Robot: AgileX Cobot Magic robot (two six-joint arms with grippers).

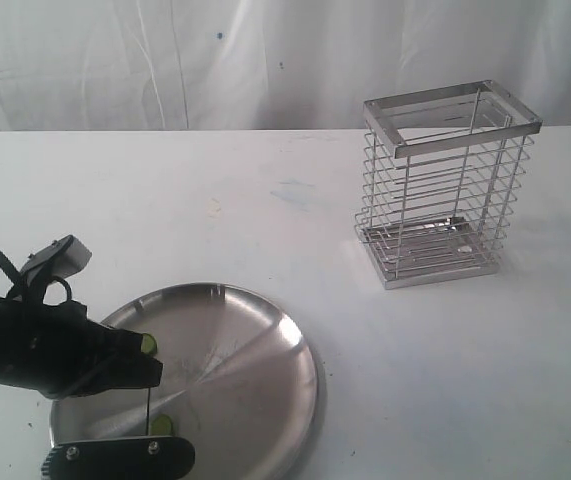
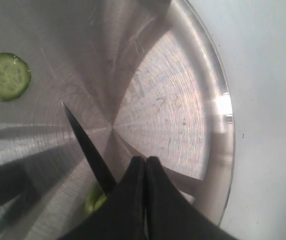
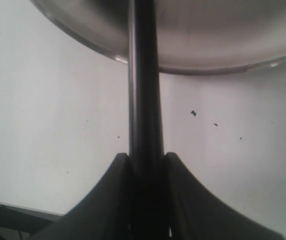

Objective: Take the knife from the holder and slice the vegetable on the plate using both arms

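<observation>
The steel plate (image 1: 255, 380) lies at the table's front left. My left gripper (image 2: 145, 159) reaches over it from the left, its fingers shut tip to tip. A green piece of the vegetable (image 2: 95, 200) sits right against the side of those fingers. A round green slice (image 2: 5, 76) lies apart on the plate. My right gripper (image 3: 147, 156) is shut on the knife (image 3: 145, 100) by its black handle, just outside the plate's rim. The dark pointed blade (image 2: 87, 145) crosses the plate beside the left fingers. The wire holder (image 1: 450, 190) stands with nothing in it at the back right.
A black part with two screws (image 1: 120, 458) lies over the plate's near rim at the picture's bottom edge. The white table (image 1: 445, 380) runs bare between plate and holder. A white curtain hangs behind the table's far edge.
</observation>
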